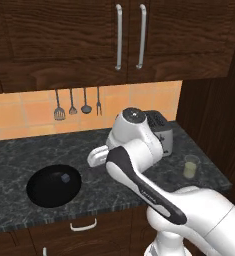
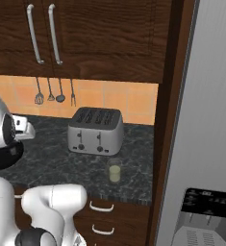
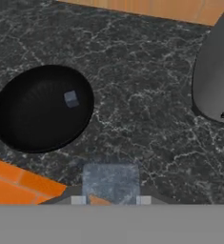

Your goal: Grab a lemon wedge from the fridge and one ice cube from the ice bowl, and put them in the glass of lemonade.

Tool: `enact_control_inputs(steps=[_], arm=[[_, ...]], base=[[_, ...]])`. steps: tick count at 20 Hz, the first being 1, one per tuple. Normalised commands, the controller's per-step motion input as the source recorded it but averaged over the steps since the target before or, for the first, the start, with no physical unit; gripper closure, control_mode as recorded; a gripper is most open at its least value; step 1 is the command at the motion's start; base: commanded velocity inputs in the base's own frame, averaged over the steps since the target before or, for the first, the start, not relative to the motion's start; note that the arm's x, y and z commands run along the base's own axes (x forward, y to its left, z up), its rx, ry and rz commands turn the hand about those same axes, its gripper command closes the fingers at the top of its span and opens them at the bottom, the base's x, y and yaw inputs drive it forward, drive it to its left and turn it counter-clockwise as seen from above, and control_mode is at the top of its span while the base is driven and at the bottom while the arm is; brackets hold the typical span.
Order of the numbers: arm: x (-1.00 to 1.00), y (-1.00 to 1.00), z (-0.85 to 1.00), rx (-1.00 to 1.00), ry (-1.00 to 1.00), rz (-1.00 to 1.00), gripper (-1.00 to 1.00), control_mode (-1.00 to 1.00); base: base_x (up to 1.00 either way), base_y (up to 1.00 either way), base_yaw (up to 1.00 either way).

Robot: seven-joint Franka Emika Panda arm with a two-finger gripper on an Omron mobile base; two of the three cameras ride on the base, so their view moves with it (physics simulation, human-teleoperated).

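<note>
A dark speckled stone tabletop (image 1: 19, 160) runs under dark wooden wall cupboards (image 1: 49, 40), against an orange tiled wall (image 1: 19, 115). Nearest, below the tabletop edge, are drawers (image 2: 101, 206) with pale curved handles.

The hand view looks down on the tabletop. At its bottom the hand (image 3: 110, 199) is closed on an ice cube (image 3: 110, 181), a pale bluish-grey block that sits squarely between the two finger tips. Beyond it lies the black bowl (image 3: 23, 128), with a second ice cube (image 3: 71, 98) resting inside, right of its middle. The left base view shows the same bowl (image 1: 41, 192) near the front edge, well left of the arm, but the held cube cannot be made out there.

The glass of lemonade (image 1: 190, 167) stands near the front edge at the right end of the tabletop. The right base view places the glass (image 2: 114, 172) just in front of the toaster (image 2: 95, 129), apart from it.

That view also takes in the grey fridge (image 2: 210, 105) at the right. Its black dispenser panel (image 2: 206, 211) carries faint markings too small to read.

Farthest back, four kitchen tools (image 1: 76, 105) hang on the tiles.
</note>
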Motion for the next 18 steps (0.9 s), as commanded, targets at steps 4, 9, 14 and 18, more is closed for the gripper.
enact_control_inputs(steps=[4, 9, 14, 18], arm=[[0.06, -1.0, 0.32, 0.0, 0.0, -0.26, 1.0, -1.0], [0.0, -1.0, 0.07, 0.0, 0.0, -0.26, 1.0, -1.0], [0.07, -1.0, 0.16, 0.0, 0.07, -0.27, 1.0, -1.0], [0.02, -1.0, 0.06, 0.0, 0.05, -0.28, 1.0, -1.0]], base=[[0.0, 0.0, 0.0], [0.0, 0.0, 0.0], [0.0, 0.0, 0.0], [0.0, 0.0, 0.0]])
